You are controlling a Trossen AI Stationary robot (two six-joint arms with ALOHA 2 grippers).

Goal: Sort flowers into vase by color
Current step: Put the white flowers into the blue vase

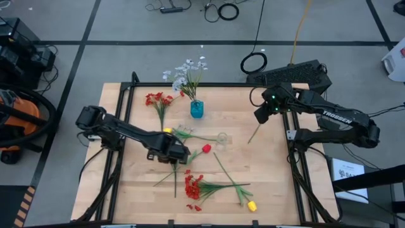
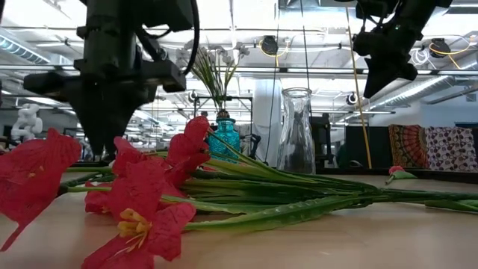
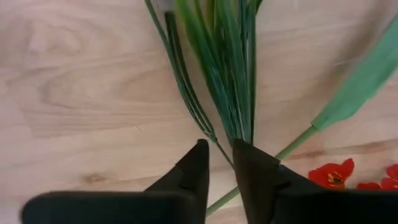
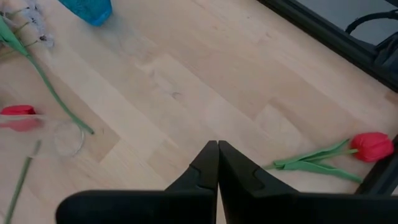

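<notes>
Left gripper (image 3: 219,155), fingers narrowly parted, straddles a thin stem of the flowers (image 3: 214,74) lying mid-table. Risk: neighbouring stems get pinched too. Right gripper (image 4: 217,155) hovers closed, empty.

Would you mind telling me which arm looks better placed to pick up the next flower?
The left, probably. Its claw hangs low over the green stems mid-table, fingers slightly parted around them. The right claw is shut near the far right edge, above a red tulip.
</notes>
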